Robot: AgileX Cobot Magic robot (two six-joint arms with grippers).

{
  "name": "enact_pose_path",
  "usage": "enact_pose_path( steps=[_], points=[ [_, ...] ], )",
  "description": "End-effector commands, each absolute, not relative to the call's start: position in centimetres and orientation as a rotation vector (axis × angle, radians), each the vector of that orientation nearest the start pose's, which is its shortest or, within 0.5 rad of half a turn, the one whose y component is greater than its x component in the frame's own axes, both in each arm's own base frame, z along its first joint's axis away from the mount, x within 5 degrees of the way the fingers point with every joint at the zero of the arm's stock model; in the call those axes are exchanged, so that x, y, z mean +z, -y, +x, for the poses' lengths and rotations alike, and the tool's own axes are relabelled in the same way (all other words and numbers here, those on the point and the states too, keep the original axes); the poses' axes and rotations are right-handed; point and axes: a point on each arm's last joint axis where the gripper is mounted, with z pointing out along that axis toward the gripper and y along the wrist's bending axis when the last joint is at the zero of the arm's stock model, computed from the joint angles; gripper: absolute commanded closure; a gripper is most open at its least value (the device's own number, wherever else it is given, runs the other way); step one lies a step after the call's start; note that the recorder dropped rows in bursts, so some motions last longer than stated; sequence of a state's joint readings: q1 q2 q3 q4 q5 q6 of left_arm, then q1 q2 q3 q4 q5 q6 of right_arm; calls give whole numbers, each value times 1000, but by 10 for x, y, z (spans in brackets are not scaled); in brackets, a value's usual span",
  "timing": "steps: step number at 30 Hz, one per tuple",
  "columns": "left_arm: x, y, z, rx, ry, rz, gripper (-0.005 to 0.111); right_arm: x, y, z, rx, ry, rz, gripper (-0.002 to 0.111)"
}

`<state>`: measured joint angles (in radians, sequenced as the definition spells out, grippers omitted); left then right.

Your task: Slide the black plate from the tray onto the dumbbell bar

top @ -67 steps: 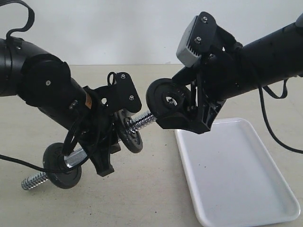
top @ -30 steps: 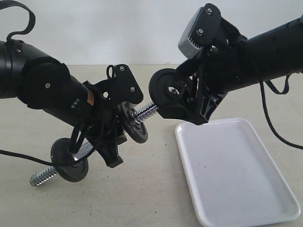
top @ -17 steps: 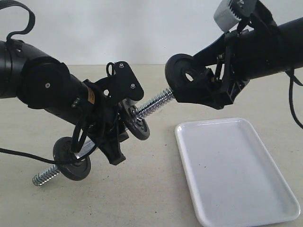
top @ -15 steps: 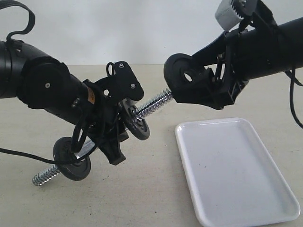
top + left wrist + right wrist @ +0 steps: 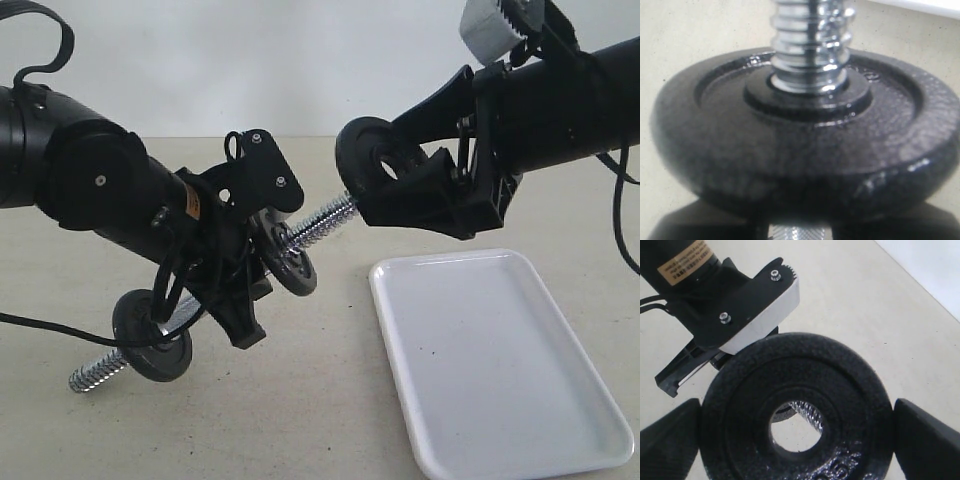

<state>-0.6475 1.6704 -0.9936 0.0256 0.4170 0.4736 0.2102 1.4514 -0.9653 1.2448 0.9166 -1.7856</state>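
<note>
My right gripper (image 5: 405,195) is shut on the black plate (image 5: 358,158), held on edge in the air above the table. In the right wrist view the plate (image 5: 740,410) sits between both fingers (image 5: 670,442). The threaded tip (image 5: 812,412) of the bar shows off-centre through its hole. My left gripper (image 5: 222,292) is shut on the dumbbell bar (image 5: 322,220), which slants up towards the plate. The bar carries two black discs, a lower one (image 5: 152,343) and an upper one (image 5: 292,268). The upper disc (image 5: 800,140) fills the left wrist view. The white tray (image 5: 500,370) lies bare.
The tray lies on the beige table (image 5: 320,420) below my right arm, at the right. The bar's lower threaded end (image 5: 88,374) hangs close to the table at the left. A white wall stands behind the table.
The right gripper lifted the plate up and to the right, off the bar's tip, then brought it back left to meet the tip. The left arm tilted the bar slightly higher.
</note>
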Motion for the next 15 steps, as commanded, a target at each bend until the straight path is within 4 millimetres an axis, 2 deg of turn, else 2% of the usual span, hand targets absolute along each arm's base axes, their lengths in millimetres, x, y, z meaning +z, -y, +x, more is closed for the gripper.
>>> enact_pose_path(
  steps=[1,7,15],
  points=[
    [242,210,277,-82,-1962,1238,102,300,-127,262,736,-1656,-1254,108],
    [242,210,277,-86,-1965,1234,102,299,-126,265,700,-1662,-1248,108],
    [242,210,277,-88,-1967,1231,102,283,-128,275,725,-1714,-1238,108]
  ],
)
